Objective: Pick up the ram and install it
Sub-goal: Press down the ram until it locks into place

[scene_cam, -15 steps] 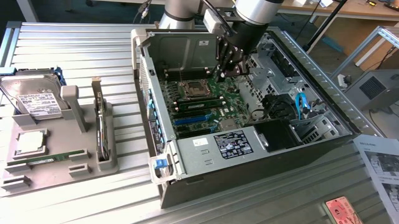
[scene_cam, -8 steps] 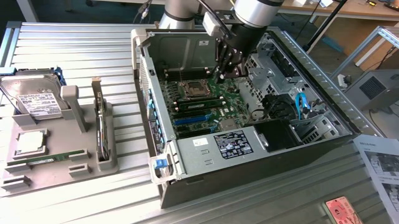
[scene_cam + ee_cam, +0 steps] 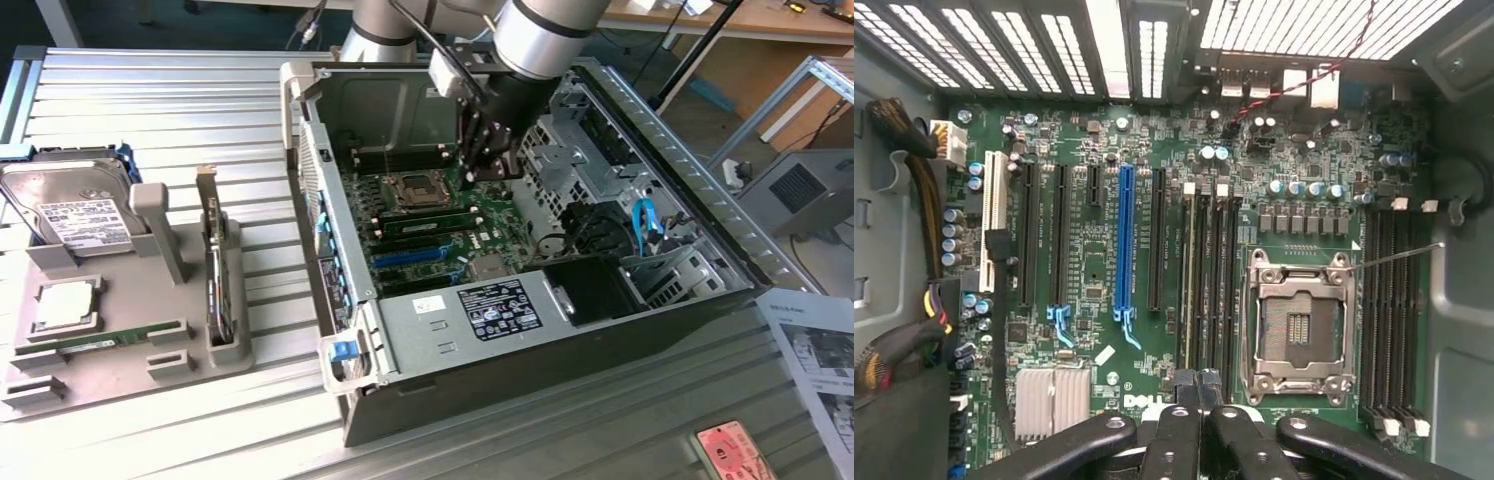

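My arm [image 3: 541, 40]: angled steeply down over the motherboard [image 3: 1094, 255]. My gripper [image 3: 1196, 382]: poised above its memory slots [image 3: 1211, 280], fingers pressed together.

Bright, even light falls from above in the exterior view; the ribbed table [image 3: 160, 90] shines pale, with soft shadows beside the case [image 3: 441, 330]. In the wrist view, white glare burns through the vents [image 3: 1104, 40], while the motherboard [image 3: 1104, 210] is evenly lit.
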You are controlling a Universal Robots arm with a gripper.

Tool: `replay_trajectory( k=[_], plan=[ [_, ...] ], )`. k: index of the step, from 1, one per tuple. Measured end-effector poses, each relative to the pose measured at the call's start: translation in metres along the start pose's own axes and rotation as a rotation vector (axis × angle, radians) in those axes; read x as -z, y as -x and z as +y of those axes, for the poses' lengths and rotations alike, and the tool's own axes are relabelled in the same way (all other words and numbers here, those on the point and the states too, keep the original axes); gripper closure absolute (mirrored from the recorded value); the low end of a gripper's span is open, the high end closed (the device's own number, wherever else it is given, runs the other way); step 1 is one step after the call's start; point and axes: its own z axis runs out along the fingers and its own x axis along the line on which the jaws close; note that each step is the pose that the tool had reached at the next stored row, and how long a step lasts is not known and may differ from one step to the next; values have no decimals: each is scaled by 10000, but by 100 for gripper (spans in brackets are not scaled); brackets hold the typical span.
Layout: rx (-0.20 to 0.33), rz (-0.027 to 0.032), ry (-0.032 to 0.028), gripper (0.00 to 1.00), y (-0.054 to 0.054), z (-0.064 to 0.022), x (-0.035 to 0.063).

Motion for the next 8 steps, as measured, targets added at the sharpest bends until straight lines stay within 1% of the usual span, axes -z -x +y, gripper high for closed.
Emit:
replay_trajectory(
  k=[8],
  plan=[
    [1,-8,0,89,-28,-8,-171]
  ],
)
